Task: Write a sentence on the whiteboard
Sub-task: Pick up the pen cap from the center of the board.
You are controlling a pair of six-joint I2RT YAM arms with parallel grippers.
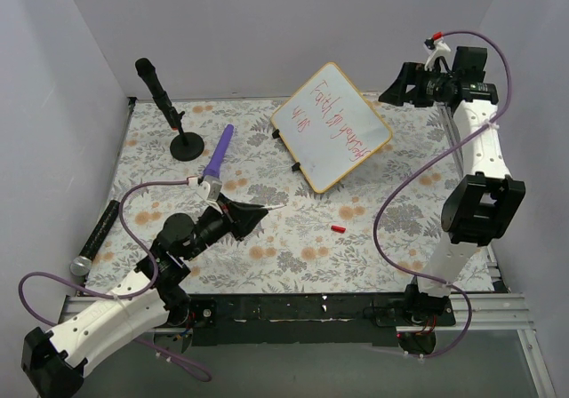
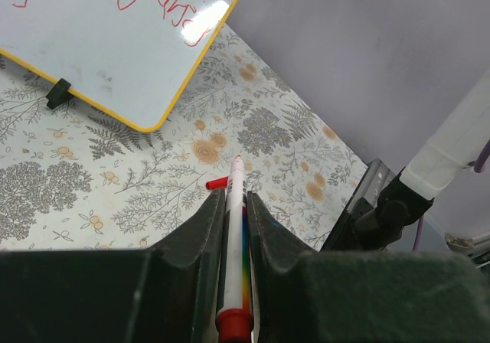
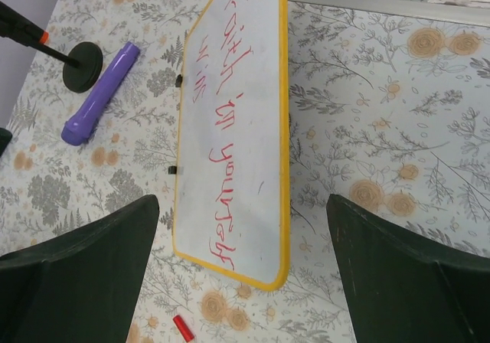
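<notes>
My left wrist and top external views show the left pincer (image 2: 235, 199) pinching a marker (image 2: 232, 240). Right pincer (image 3: 243, 201) is spread wide. Yellow-rimmed whiteboard (image 1: 351, 105) carries the red sentence (image 3: 220, 159).

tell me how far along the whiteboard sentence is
Done: the sentence, red lettering reading roughly "Faith in yourself", sits on the whiteboard. In hand: the left gripper is shut on the marker, off the board; the right gripper is open. Left: probably capping the marker; the red cap lies loose.
</notes>
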